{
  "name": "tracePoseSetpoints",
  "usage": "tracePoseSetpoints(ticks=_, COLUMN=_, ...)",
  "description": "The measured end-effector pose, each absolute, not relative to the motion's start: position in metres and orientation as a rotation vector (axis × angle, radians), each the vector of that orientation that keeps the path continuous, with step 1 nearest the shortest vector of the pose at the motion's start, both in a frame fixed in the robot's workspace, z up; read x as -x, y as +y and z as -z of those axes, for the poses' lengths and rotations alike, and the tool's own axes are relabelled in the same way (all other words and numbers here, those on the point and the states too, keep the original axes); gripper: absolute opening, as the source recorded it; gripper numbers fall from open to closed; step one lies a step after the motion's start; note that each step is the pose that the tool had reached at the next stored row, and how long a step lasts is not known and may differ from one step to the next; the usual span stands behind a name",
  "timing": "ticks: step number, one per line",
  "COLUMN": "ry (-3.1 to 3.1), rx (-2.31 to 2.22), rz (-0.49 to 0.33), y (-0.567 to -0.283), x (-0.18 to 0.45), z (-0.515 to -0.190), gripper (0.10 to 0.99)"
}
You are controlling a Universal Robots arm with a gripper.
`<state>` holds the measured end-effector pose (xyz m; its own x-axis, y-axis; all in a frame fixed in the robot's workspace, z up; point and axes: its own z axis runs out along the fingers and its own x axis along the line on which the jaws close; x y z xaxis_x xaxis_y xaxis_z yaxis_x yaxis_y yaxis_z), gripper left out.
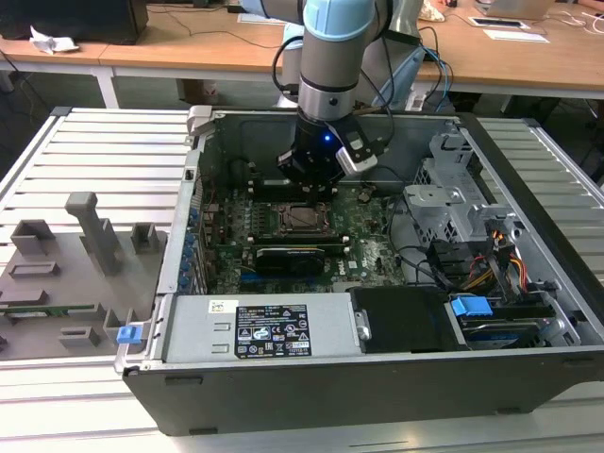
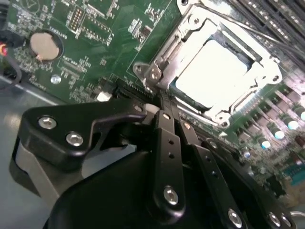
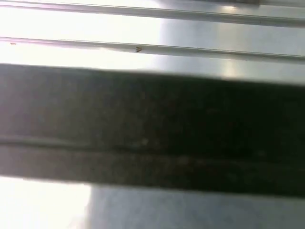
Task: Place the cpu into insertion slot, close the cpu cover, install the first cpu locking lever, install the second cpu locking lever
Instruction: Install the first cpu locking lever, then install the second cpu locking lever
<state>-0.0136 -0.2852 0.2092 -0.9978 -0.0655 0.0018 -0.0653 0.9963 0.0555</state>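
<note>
Exterior view, left to right: grey fixture tray (image 1: 66,274) outside the case; open PC case (image 1: 377,377) with motherboard (image 1: 368,255); gripper (image 1: 311,184) hanging just above the insertion slot (image 1: 300,217); drive cage (image 1: 453,203) on that view's right.

Second wrist view: cpu (image 2: 214,71) sits in the slot, bright silver top showing through the cpu cover (image 2: 224,112), which looks down flat around it; one thin locking lever (image 2: 159,59) runs along the cover's edge nearest the fingers; seated or not, can't say, glare washes it out.

Risks: fingers come in off-line and slip off the thin lever; it springs back and the cover lifts; push too low and the tips scrape the board or connectors beside the socket; any side load on the cover could shift the chip on its pins.

Gripper (image 2: 167,107): fingers (image 2: 164,138) pressed together, nothing between them; tips right at the socket's corner by the lever end, contact likely but not certain.
</note>
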Motion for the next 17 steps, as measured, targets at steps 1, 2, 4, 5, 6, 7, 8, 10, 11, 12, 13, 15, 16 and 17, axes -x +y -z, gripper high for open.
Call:
tracePoseSetpoints(ticks=1, ry=-3.135, rx=-0.103, rz=0.087, y=-0.2852, x=0.0136, z=-0.2127, gripper=0.106)
tracePoseSetpoints(ticks=2, ry=-3.135, rx=-0.103, rz=0.087, y=-0.2852, x=0.0136, z=-0.2131, gripper=0.106)
tracePoseSetpoints(ticks=4, ry=-3.135, rx=-0.103, rz=0.087, y=-0.2855, x=0.0136, z=-0.2132, gripper=0.106)
tracePoseSetpoints(ticks=5, ry=-3.135, rx=-0.103, rz=0.087, y=-0.2858, x=0.0136, z=-0.2132, gripper=0.106)
tracePoseSetpoints(ticks=6, ry=-3.135, rx=-0.103, rz=0.087, y=-0.2861, x=0.0136, z=-0.2132, gripper=0.106)
tracePoseSetpoints(ticks=7, ry=-3.135, rx=-0.103, rz=0.087, y=-0.2866, x=0.0136, z=-0.2132, gripper=0.106)
tracePoseSetpoints(ticks=8, ry=-3.135, rx=-0.103, rz=0.087, y=-0.2871, x=0.0136, z=-0.2132, gripper=0.106)
tracePoseSetpoints(ticks=10, ry=-3.135, rx=-0.103, rz=0.087, y=-0.2881, x=0.0136, z=-0.2132, gripper=0.106)
tracePoseSetpoints(ticks=11, ry=-3.135, rx=-0.103, rz=0.087, y=-0.2885, x=0.0136, z=-0.2132, gripper=0.106)
tracePoseSetpoints(ticks=12, ry=-3.135, rx=-0.103, rz=0.087, y=-0.2887, x=0.0136, z=-0.2132, gripper=0.106)
tracePoseSetpoints(ticks=13, ry=-3.135, rx=-0.103, rz=0.087, y=-0.289, x=0.0136, z=-0.2132, gripper=0.106)
tracePoseSetpoints(ticks=15, ry=-3.135, rx=-0.103, rz=0.087, y=-0.2895, x=0.0136, z=-0.2132, gripper=0.106)
tracePoseSetpoints(ticks=16, ry=-3.135, rx=-0.103, rz=0.087, y=-0.2898, x=0.0136, z=-0.2132, gripper=0.106)
tracePoseSetpoints(ticks=17, ry=-3.135, rx=-0.103, rz=0.087, y=-0.2902, x=0.0136, z=-0.2132, gripper=0.106)
